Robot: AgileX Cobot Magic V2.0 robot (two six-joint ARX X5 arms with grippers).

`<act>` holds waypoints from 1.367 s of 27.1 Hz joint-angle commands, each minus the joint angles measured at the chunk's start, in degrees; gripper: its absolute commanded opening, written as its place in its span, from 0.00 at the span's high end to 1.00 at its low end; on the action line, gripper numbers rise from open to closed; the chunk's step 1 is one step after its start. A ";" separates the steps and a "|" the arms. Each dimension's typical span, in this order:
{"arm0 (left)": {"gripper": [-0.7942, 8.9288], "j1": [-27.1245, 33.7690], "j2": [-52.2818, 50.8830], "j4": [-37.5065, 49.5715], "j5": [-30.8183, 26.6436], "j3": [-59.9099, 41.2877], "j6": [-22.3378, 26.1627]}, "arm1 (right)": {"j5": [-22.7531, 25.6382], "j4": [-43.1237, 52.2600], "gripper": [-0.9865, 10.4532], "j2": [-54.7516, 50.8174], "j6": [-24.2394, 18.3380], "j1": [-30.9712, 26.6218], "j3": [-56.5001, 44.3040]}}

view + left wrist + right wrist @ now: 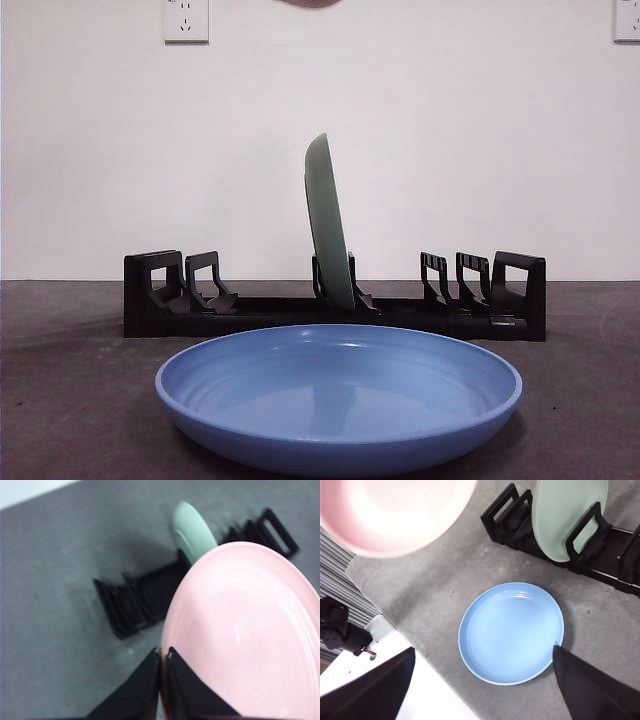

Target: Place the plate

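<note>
Left gripper (pixel 164 652) has its fingers clamped on the rim of the pink plate (pixel 245 640) — pinch sits right at the plate's edge, plate carried in the air above the bench (pixel 60 580), over the near side of the black rack (pixel 145 597). In the front view only a sliver of pink (pixel 312 3) shows at the top edge, so it's well above everything. From the right wrist cam the plate hangs high over the bench, apart from the blue plate (pixel 511 632) lying flat in front of the rack.

Right gripper (pixel 480 680) waits high over the blue plate, fingers wide apart, holding nothing.

Green plate (pixel 328 225) already stands on edge in a middle slot of the rack, leaning a bit. Slots either side look free.

Handling, as I judge it: the pink plate looks rigid, glossy, prob. ceramic or melamine — smooth rim, so a one-point edge pinch could let it swing or slip if tilted fast. Breakable if dropped. Rim is the only sensible hold; a flat disc gives nothing else to grip.

Orientation: no real long axis — it's round. Its face is tilted, concave side turned toward the left wrist cam; it isn't yet vertical. Needs turning on edge, face parallel to the green one, before lowering into a slot.
</note>
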 commanded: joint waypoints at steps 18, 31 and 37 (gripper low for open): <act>0.91 -0.74 -17.64 23.15 22.34 -45.59 0.24 | -0.15 0.44 0.53 0.42 0.61 0.15 0.98; 0.91 -0.74 -17.77 47.80 30.23 -66.99 -2.71 | -0.04 -0.39 0.53 0.42 0.83 0.15 0.98; 0.91 -0.74 -16.57 55.93 30.23 -71.67 -4.17 | 0.00 -0.35 0.53 0.42 0.81 0.15 0.98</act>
